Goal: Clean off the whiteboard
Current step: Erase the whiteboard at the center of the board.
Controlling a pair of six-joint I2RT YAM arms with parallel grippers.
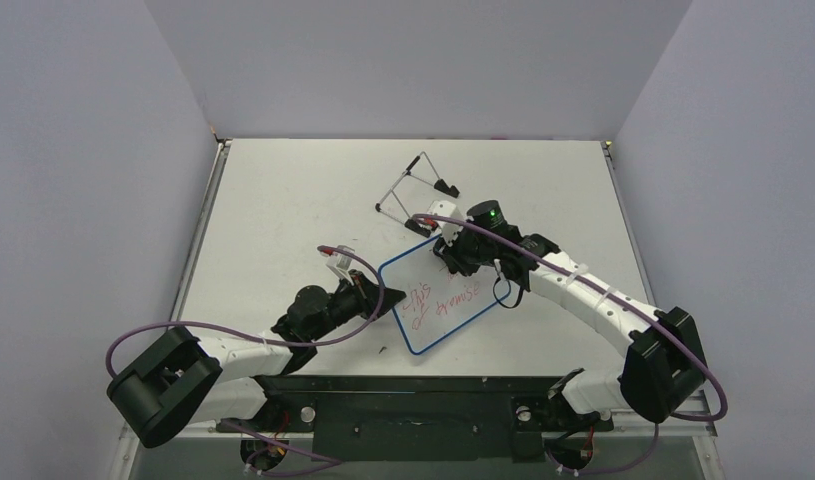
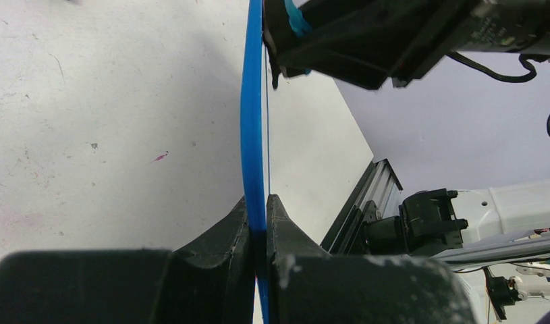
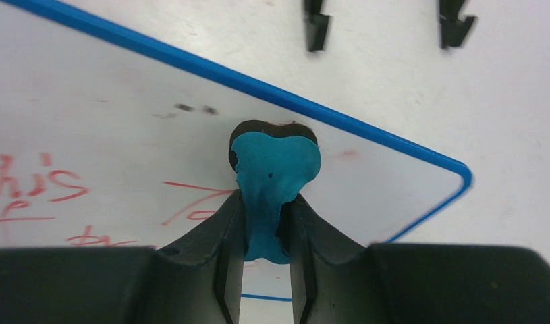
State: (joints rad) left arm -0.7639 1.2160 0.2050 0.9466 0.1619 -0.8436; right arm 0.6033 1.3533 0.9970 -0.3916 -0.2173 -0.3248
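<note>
1. Now we are at the wiping step. The small white rectangular whiteboard with a thin blue rim (image 1: 423, 325) is held up above the pale table (image 1: 283, 200) between the two arms, in front of the thin wire easel stand (image 1: 415, 185).
2. Our left gripper (image 2: 258, 206) is clamped on the board's blue rim, holding it steady. The board is lifted off the table on that side.
3. Our right gripper (image 3: 266, 202) is closed on the small blue bow-shaped eraser (image 3: 275, 165). Its dark felt end appears to press on the board's face, just inside the far rim near a rounded corner.
4. The red handwritten marks (image 3: 49, 185) lie beside the eraser, mostly unwiped, so we judge the erasing barely begun.
5. Next we need to sweep the eraser across the writing with steady downward pressure. The left grip must hold firm so that the board does not slide.
</note>
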